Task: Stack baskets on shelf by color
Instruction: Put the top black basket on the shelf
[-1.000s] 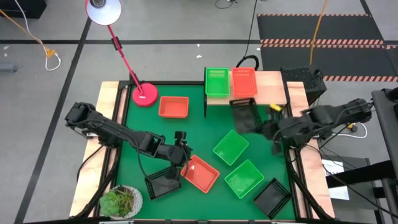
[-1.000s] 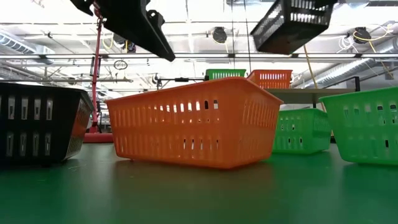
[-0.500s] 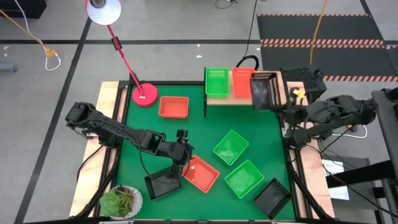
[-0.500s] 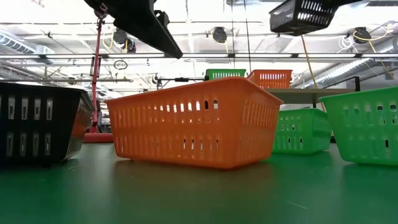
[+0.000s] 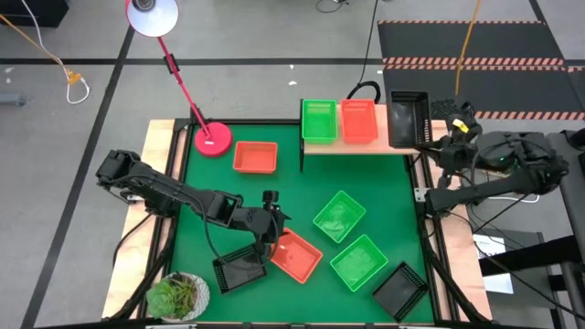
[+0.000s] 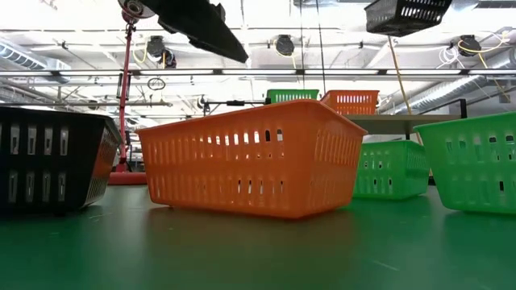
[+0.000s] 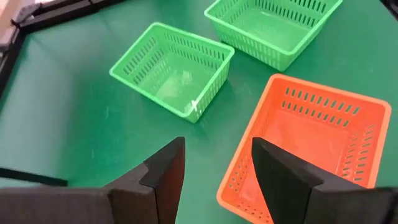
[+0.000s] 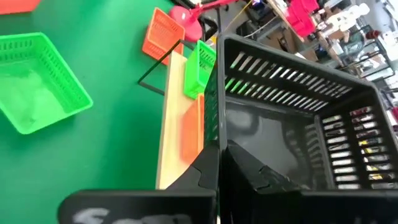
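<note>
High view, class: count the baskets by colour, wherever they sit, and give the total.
Green baskets: 3
Orange baskets: 3
Black baskets: 3
Total: 9

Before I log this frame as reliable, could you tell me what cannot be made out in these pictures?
- Shelf spot under the carried black basket: high view, the basket covers it, so its height above the board is unclear.
- Right claw: its own wrist view, the basket wall hides the fingertips.
- Black basket by the plant: high view, the left arm crosses it.
- Low view: the near orange basket blocks the table behind.
</note>
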Controlling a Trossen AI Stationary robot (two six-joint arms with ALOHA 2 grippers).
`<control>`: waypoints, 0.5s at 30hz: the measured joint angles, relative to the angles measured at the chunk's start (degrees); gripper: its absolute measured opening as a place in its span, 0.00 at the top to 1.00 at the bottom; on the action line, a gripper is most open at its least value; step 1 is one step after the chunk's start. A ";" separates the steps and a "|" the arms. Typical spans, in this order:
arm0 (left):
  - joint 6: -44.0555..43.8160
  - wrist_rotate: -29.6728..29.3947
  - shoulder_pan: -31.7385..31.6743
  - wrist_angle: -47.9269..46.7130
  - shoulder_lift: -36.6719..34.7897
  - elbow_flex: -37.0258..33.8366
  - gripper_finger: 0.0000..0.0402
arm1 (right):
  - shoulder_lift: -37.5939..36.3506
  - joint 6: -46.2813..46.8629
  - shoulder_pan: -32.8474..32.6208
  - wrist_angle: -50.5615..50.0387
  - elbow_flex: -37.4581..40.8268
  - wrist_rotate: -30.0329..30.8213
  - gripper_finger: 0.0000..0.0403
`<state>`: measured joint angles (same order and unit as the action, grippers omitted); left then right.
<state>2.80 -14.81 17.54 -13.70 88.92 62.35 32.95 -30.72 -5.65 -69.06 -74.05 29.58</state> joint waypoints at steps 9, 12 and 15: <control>4.64 2.83 0.00 4.51 0.00 0.00 0.53 | 1.12 1.09 0.02 4.88 2.57 3.25 1.00; 5.73 2.97 0.02 5.41 0.00 0.00 0.53 | 2.10 0.28 0.21 8.11 4.72 3.42 1.00; 6.07 2.97 0.00 5.43 0.00 0.00 0.53 | 3.00 -0.53 1.93 10.49 6.85 3.23 1.00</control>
<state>8.87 -11.84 17.54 -8.27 88.92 62.35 35.95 -31.25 -3.72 -58.57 -67.20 32.81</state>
